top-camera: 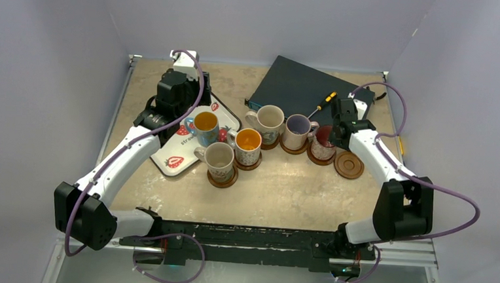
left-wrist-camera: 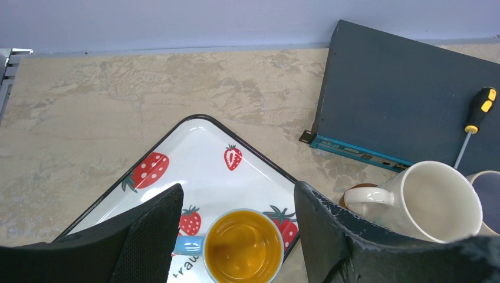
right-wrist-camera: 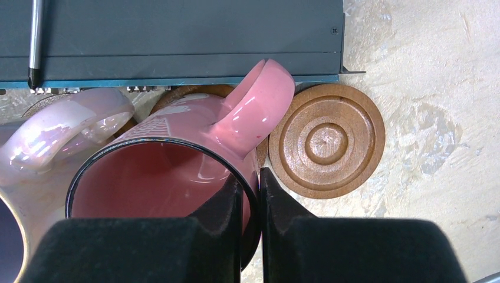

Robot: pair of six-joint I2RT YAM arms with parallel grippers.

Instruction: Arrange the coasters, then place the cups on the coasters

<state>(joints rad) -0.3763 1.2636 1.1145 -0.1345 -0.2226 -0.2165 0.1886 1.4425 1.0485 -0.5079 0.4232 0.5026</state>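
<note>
My right gripper (right-wrist-camera: 250,181) is clenched on the rim of the pink cup (right-wrist-camera: 177,177), one finger inside and one outside, just beside the handle. It is a thin, one-sided pinch. The cup's weight hangs off to one side, so if I lift or turn quickly I judge it could swing, slip on the glaze or drop.

The pink cup appears to sit on its own coaster (right-wrist-camera: 197,91) at the right end of the row. I cannot tell whether its base is fully down. The lilac cup (right-wrist-camera: 65,127) is pressed right against it, so any sideways pull would shove that one off centre. The free coaster (right-wrist-camera: 327,140) touches on the other side and could be nudged along the table (right-wrist-camera: 424,118).

My left gripper (left-wrist-camera: 239,190) is released, jaws wide, hanging over the blue cup (left-wrist-camera: 243,247), which stands on the tray (left-wrist-camera: 206,153), not yet on a coaster. Its handle points at one of my fingers, but closing as I stand would meet only air above the cup instead of seating on the wall. The tray looks glossy, and a glancing touch could send the cup skating.

The only free coaster lies at the far right, beside my right arm. Carrying the blue cup there risks crossing arms or clipping the row.
</note>
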